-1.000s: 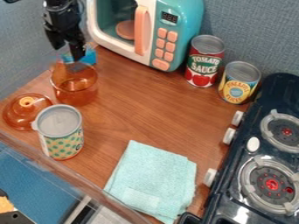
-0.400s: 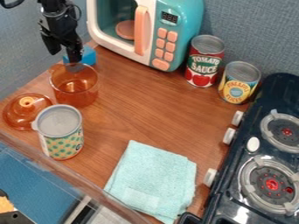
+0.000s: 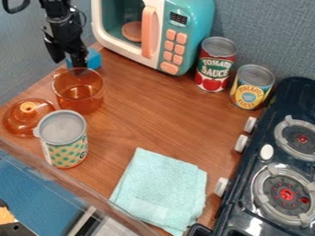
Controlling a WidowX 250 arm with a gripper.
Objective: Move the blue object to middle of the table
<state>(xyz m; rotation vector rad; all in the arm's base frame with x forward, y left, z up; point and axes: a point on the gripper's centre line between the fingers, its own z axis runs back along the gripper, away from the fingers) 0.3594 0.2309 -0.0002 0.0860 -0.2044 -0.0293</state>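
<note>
The black gripper [image 3: 69, 61] hangs at the upper left, down behind the back rim of the clear orange pot and in front of the blue object. The blue object [image 3: 93, 59] is a small block at the table's back left, left of the toy microwave and behind the pot; the gripper partly hides it. The wooden table [image 3: 154, 110] has its middle to the right of the pot.
The orange pot [image 3: 80, 94] stands just in front of the blue block, with its lid [image 3: 27, 117] and a dotted can [image 3: 64, 140] nearby. A microwave [image 3: 175, 37], two cans [image 3: 215, 64], a folded cloth [image 3: 161, 189] and a stove [image 3: 286, 156] surround the table's middle.
The gripper has shifted slightly left, showing more of the blue block. The orange pot has not moved, its rim still level. The block appears to stand where it was.
</note>
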